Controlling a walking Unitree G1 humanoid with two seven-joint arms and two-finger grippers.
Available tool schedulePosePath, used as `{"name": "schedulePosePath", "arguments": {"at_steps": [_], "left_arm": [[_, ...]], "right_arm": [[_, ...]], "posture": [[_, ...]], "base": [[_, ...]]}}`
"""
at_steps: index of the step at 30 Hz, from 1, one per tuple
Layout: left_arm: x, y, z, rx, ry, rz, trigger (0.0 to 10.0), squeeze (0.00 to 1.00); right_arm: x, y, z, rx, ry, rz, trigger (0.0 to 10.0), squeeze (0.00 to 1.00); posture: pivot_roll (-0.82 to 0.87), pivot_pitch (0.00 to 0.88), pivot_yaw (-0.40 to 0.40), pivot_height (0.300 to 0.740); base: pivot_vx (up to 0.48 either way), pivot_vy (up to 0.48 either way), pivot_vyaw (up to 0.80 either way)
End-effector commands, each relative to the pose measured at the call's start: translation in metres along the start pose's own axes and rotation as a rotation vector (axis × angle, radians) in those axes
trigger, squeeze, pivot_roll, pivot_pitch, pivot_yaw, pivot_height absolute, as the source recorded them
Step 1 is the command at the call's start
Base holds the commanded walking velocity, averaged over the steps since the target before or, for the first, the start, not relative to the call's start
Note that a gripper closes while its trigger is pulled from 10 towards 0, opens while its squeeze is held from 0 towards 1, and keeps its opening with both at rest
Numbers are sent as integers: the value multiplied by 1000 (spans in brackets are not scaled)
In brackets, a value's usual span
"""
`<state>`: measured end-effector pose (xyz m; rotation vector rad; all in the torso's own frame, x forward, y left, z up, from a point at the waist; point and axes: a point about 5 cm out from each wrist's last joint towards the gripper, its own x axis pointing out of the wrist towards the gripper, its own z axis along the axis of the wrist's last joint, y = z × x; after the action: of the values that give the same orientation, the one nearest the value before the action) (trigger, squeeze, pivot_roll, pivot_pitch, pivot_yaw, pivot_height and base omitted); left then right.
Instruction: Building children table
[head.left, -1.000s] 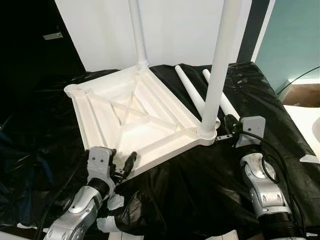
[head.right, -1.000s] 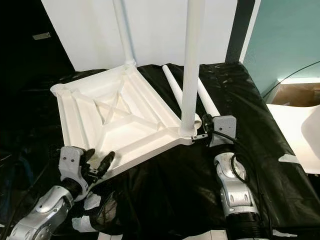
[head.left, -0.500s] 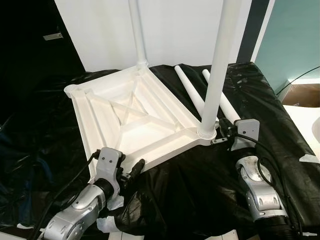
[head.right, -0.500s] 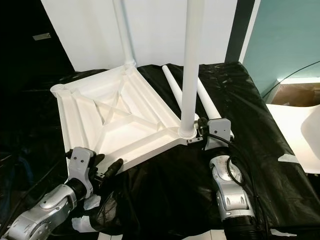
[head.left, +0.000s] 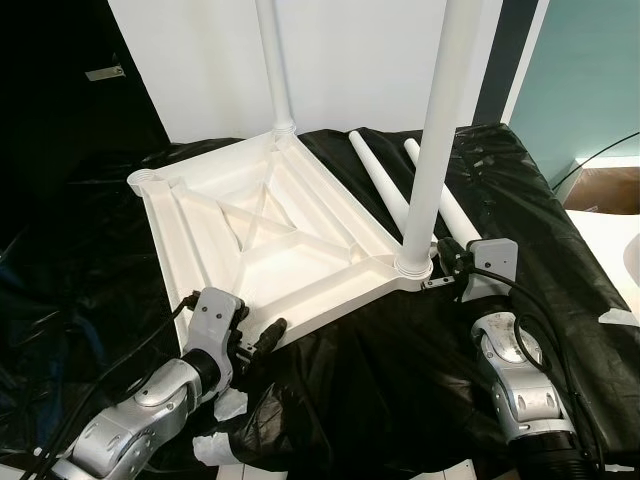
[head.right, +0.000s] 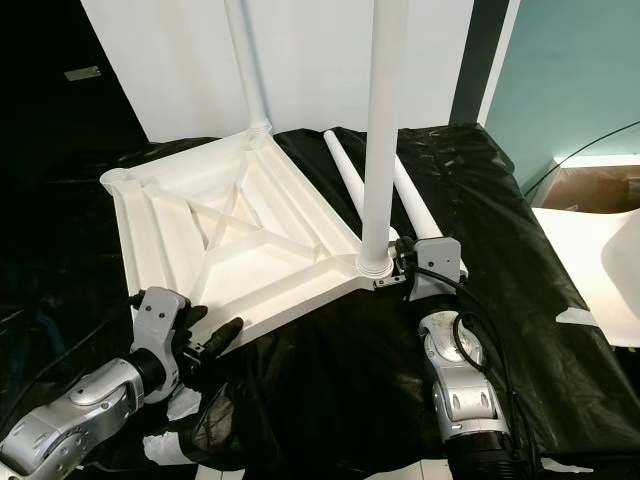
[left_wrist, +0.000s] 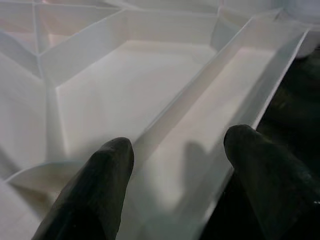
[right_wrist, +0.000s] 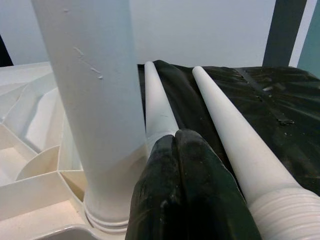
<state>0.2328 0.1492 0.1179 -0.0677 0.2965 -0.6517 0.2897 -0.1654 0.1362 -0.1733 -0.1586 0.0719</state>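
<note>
The white children's table top (head.left: 260, 235) lies upside down on a black sheet, ribs facing up. Two white legs stand screwed in: one at the far corner (head.left: 275, 70), one at the near right corner (head.left: 432, 150). Two loose legs (head.left: 380, 180) (head.left: 447, 205) lie side by side on the sheet behind that corner. My left gripper (head.left: 262, 333) is open at the top's near left edge, its fingers (left_wrist: 100, 185) straddling the edge rib. My right gripper (head.left: 446, 262) is shut with nothing in it, its fingertips (right_wrist: 175, 150) right beside the base of the near upright leg (right_wrist: 95, 100).
A black plastic sheet (head.left: 400, 370) covers the work surface, with white tape scraps (head.left: 225, 408) near the front edge. A white wall panel (head.left: 360, 50) stands behind. A brown box (head.left: 605, 190) and a white surface (head.left: 620, 250) lie off to the right.
My left gripper has shifted right along the near edge and in toward the rib. My right gripper has moved in closer to the base of the near upright leg.
</note>
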Motion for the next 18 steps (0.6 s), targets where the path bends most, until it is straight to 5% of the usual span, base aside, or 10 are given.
{"name": "schedulePosePath", "arguments": {"at_steps": [1, 18], "left_arm": [[-15, -32, 8, 7, -28, -737, 10000, 0], [-20, -41, -12, 49, 122, -868, 10000, 0]], "right_arm": [[0, 3, -4, -2, 21, 11, 10000, 0], [4, 6, -4, -4, 26, 24, 10000, 0]], "posture": [[-9, 0, 79, 740], [-2, 0, 64, 740]], "base": [[0, 0, 0], [0, 0, 0]]}}
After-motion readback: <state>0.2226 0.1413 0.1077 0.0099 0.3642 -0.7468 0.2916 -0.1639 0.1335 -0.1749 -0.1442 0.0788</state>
